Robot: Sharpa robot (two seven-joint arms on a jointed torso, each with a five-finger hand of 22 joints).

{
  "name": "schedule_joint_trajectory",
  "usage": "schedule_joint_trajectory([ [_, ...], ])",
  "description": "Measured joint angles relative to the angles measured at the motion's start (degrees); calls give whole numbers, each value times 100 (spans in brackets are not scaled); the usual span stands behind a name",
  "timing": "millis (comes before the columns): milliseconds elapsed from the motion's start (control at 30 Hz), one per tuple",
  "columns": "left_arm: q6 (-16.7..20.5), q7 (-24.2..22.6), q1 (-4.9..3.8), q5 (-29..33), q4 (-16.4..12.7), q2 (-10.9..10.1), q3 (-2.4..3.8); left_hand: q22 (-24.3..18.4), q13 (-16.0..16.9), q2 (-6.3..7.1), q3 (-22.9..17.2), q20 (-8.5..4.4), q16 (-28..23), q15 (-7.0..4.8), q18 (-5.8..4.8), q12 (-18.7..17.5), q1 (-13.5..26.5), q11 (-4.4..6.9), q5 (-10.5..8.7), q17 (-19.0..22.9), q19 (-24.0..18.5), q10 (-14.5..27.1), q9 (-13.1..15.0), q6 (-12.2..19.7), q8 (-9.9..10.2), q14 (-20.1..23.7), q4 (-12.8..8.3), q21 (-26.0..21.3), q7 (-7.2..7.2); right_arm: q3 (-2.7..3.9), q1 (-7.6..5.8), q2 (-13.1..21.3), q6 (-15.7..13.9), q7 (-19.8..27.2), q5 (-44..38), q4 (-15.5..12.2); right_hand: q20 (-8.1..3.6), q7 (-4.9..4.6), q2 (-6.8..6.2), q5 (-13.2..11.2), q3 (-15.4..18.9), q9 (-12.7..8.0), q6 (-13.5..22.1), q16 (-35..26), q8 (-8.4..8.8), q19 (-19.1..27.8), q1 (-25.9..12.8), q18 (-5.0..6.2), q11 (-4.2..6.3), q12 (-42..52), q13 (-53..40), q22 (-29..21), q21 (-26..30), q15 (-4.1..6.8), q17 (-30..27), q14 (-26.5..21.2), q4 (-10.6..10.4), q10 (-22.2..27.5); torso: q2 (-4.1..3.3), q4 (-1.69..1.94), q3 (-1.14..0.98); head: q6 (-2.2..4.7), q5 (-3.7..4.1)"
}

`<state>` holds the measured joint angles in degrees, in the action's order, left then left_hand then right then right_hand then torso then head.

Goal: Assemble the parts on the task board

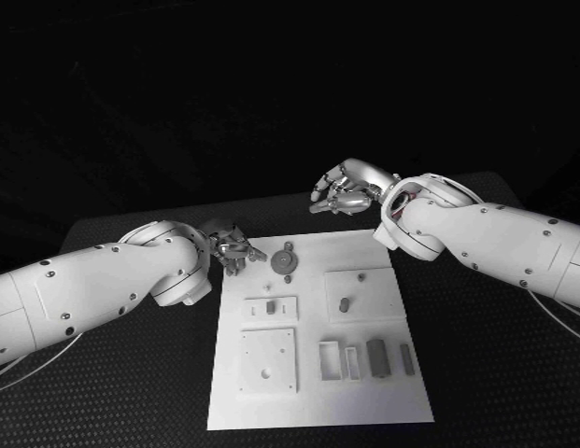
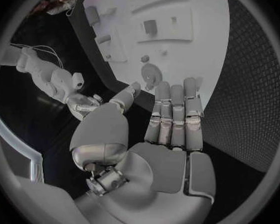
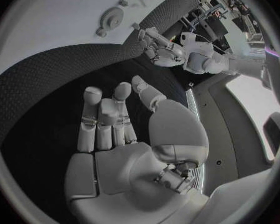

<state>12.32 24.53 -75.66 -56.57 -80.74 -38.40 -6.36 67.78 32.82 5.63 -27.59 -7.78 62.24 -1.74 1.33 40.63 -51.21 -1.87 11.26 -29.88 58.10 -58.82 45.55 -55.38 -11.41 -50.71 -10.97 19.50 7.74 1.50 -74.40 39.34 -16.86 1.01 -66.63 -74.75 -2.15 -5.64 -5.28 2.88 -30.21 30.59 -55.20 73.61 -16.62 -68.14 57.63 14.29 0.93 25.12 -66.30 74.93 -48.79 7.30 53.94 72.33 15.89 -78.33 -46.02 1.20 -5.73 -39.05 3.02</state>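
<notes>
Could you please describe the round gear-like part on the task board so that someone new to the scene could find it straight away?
Start at the white task board in the middle of the black table. Go to its far edge, near the left hand. There the gear-like part lies flat; it is the only round, toothed piece, while its closest neighbours are small pegs.

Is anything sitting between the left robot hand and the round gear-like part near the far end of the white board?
Nothing visible does. The left robot hand is empty, fingers apart, at the white rectangular task board's far left corner, and the round grey gear-like part lies flat just beside it with only bare board between them.
</notes>
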Motion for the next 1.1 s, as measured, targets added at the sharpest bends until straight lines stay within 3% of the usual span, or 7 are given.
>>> schedule_joint_trajectory([
  [67,23,-132,2,2,44,29,-4,-236,-327,3,-223,222,-416,257,94,-479,-290,-146,0,234,-189,146,-89,76,41,147,-223,-297,78,0,0,-1,-1,0,2,18,0,0,0,0,0,0,0,0,0,0,0,0,0,0,0,0,0,0,0,0,0,0,0,-1,1,8,0],
  [100,33,-188,3,-5,58,40,-4,-313,-458,-1,-299,300,-531,322,137,-669,-397,-193,0,301,-192,193,-128,93,59,157,-299,-382,97,0,0,-1,-1,0,3,23,0,0,0,0,0,0,0,0,0,0,0,0,0,0,0,0,0,0,0,0,0,0,0,-3,0,11,3],
  [233,86,-487,4,-152,99,82,-8,-527,-1023,-7,-443,453,-795,449,181,-1470,-768,-396,-90,437,-75,127,-323,150,59,42,-493,-584,101,0,0,3,-2,2,9,36,0,0,0,0,0,0,0,0,0,0,0,0,0,0,0,0,0,0,0,0,0,0,0,-4,0,27,7],
  [433,206,-938,9,-660,131,195,-41,-594,-1342,59,-404,440,-840,408,179,-1953,-1155,-417,-200,432,19,-120,-512,165,59,-61,-533,-660,85,0,0,-5,-4,5,20,73,0,0,0,0,0,-1,0,0,0,0,0,0,0,0,-3,0,0,0,0,0,0,0,-1,-1,-1,50,13],
  [633,338,-1324,65,-1308,130,228,-122,-610,-1501,343,-327,457,-875,400,177,-2268,-1517,-442,-400,402,40,-145,-633,176,59,-69,-548,-708,55,0,0,-24,-10,9,37,137,-15,1,0,0,0,-1,0,0,0,-16,0,0,0,0,-4,0,0,0,0,0,0,0,-2,-5,1,77,18],
  [800,483,-1600,133,-1791,140,279,-193,-608,-1571,371,-291,389,-875,337,152,-2438,-1544,-423,-400,347,213,-343,-704,129,59,-213,-544,-708,8,0,0,-25,-14,11,54,173,-15,1,0,0,0,-1,-1,0,0,-16,0,0,0,0,-4,0,0,0,0,0,0,0,-2,-8,0,93,30],
  [1100,701,-1869,199,-2371,155,335,-200,-515,-1650,349,-254,286,-722,215,76,-2707,-1566,-405,-400,216,459,-561,-803,40,36,-436,-539,-606,4,0,0,-37,-16,17,69,203,-14,2,0,0,0,-2,-2,0,0,-15,0,1,0,0,-3,0,0,0,0,0,0,0,-6,-8,0,112,55],
])
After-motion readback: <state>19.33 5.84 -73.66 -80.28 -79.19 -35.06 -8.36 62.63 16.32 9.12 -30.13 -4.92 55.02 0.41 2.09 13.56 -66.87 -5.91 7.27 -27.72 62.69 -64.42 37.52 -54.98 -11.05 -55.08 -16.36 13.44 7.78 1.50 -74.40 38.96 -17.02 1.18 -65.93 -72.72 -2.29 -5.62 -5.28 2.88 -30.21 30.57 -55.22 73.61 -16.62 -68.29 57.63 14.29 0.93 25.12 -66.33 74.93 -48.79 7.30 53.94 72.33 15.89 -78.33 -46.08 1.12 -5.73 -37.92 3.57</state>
